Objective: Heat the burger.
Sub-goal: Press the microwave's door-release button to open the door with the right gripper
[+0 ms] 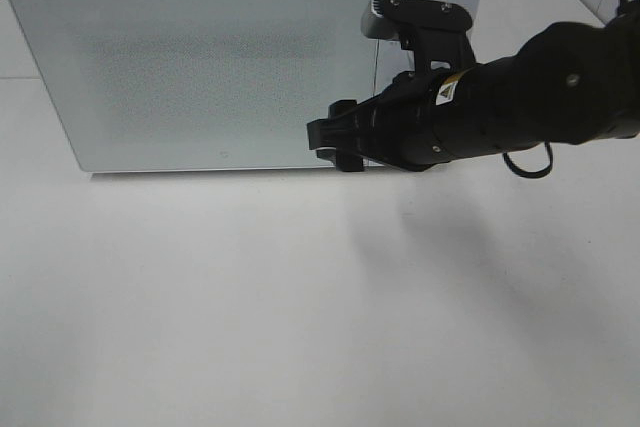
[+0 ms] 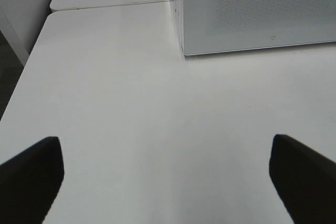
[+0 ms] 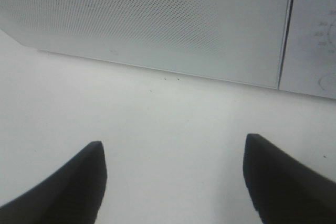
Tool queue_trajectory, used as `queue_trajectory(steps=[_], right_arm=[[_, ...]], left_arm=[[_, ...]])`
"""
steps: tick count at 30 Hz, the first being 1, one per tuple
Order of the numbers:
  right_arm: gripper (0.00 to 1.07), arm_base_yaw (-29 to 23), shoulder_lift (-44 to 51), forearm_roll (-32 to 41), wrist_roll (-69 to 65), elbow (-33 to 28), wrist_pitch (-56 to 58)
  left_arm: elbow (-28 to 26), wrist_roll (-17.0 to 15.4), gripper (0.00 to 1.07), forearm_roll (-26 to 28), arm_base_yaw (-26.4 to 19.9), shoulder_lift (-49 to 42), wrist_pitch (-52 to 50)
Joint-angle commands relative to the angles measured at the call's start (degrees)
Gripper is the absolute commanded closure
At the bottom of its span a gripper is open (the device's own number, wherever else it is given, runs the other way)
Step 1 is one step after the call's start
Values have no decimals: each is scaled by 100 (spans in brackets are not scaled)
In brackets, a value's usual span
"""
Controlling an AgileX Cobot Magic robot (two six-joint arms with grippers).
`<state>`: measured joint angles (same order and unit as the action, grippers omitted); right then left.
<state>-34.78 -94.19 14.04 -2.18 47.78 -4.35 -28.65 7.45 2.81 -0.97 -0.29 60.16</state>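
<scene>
The burger is out of view in all three views. A white microwave (image 1: pixel 220 67) stands at the back of the table with its dotted door closed. My right gripper (image 1: pixel 328 142) hovers just in front of the door's lower right corner, pointing left. In the right wrist view the right gripper (image 3: pixel 173 177) is open, with only bare table between its dark fingers (image 3: pixel 79 182), and the microwave door (image 3: pixel 157 19) lies close ahead. My left gripper (image 2: pixel 168 177) is open wide over bare table, away from the microwave (image 2: pixel 257 14). The left arm does not show in the exterior high view.
The microwave's control panel (image 3: pixel 315 30) with dial marks sits to the right of the door seam. The white table (image 1: pixel 300 297) stretches in front of the microwave. A table edge and a seam between tabletops (image 2: pixel 105 6) show in the left wrist view.
</scene>
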Motion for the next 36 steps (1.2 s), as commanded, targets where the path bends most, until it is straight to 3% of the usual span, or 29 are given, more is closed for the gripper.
queue_trajectory(steps=[1,7,13,22,36], right_arm=[[37,143,298,-435,92,11,579],[36,521,1008,-882,80,11,1616],[27,934,2023,-1490,52,11,2722],[29,934,3197,-2131,-115,11,4320],[31,934,4847,-2223,-115,11,6131]], left_arm=[[11,-29,7,23,-17,-109,-52],[11,-29,7,23,-17,-109,-52],[11,-29,7,23,-17,-109,-52],[11,-29,7,23,-17,-109,-52],[11,-29,7,23,-17,-109,-52]])
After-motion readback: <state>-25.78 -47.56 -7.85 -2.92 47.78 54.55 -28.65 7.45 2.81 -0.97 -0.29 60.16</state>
